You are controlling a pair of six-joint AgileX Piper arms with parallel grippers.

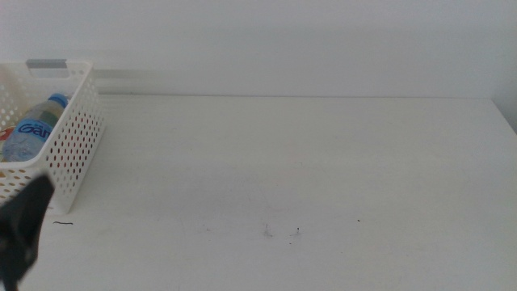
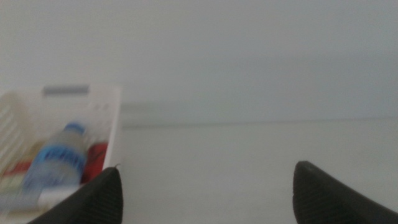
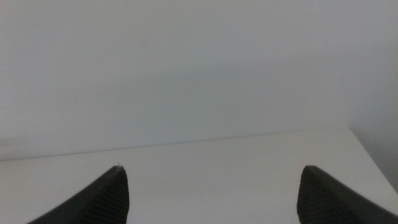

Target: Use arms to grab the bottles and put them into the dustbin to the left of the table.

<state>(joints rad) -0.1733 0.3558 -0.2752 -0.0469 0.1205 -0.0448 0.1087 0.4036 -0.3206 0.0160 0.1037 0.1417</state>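
Blue-capped water bottle (image 1: 32, 129), seemingly red can (image 2: 96, 160) in perforated dustbin (image 1: 77, 141); both grippers wide apart, empty.

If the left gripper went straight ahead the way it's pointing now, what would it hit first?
Probably nothing on the table: the left gripper, jaws open, faces bare tabletop, then the back wall. The dustbin sits off to one side of that line, though depth is unclear.

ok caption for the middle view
Water bottle lying in the dustbin, left gripper just beside it.
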